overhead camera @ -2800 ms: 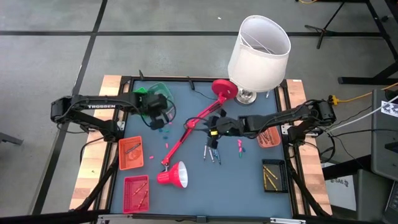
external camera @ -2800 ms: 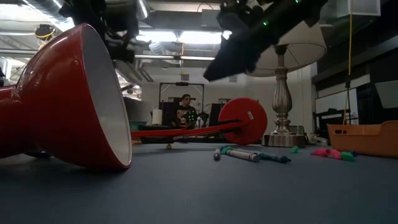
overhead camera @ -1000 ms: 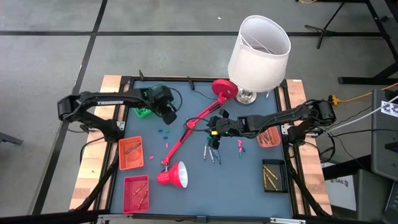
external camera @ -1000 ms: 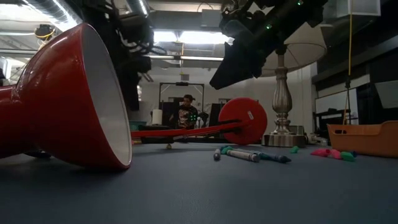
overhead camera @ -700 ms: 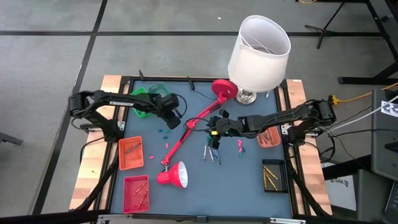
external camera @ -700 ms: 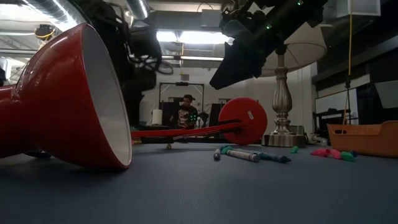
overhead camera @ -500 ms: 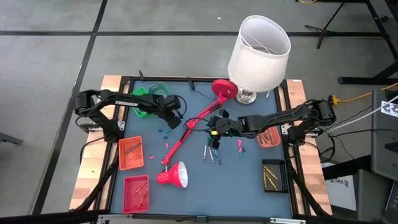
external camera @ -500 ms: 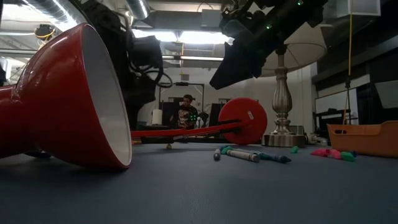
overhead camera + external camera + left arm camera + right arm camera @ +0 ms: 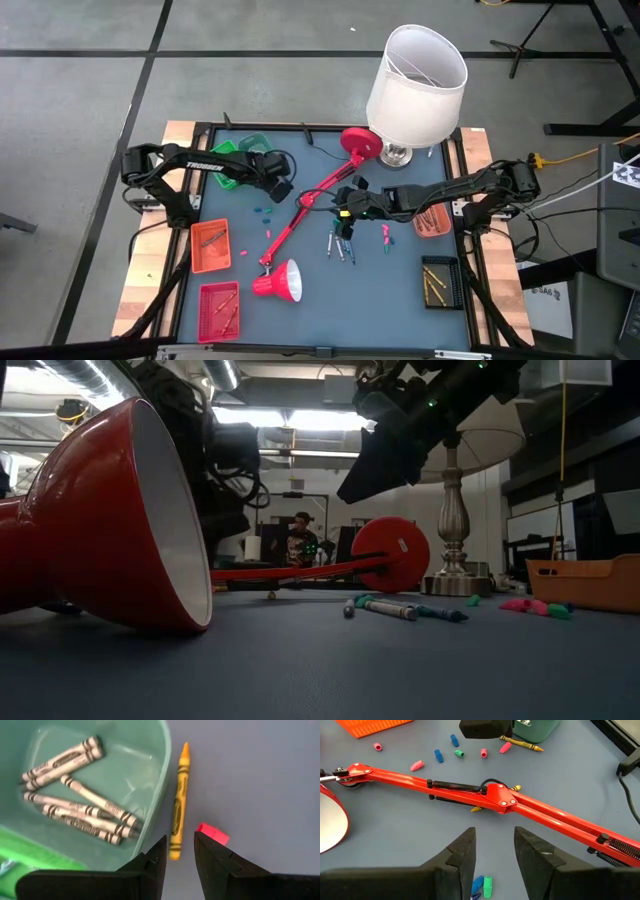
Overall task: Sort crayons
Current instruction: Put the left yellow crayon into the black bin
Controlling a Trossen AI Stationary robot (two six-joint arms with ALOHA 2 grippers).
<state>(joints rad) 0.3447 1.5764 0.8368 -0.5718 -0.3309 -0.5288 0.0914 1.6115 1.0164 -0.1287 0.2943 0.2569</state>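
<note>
We see the left hand (image 9: 281,187) hanging just past the rim of the green bin (image 9: 162,780), fingers (image 9: 152,865) set narrow with a small gap, nothing between them. Under it a yellow crayon (image 9: 178,807) lies on the table (image 9: 260,780) beside the bin wall, a pink crayon stub (image 9: 212,833) near it. Grey-wrapped crayons (image 9: 80,810) sit inside the green bin. Our right hand (image 9: 347,205) hovers by the red lamp arm (image 9: 510,805), fingers (image 9: 462,855) apart, empty, above a loose cluster of crayons (image 9: 341,245). More stubs (image 9: 438,755) are scattered on the table beyond the lamp arm. Orange tray (image 9: 210,246) and red tray (image 9: 219,309) hold crayons too.
</note>
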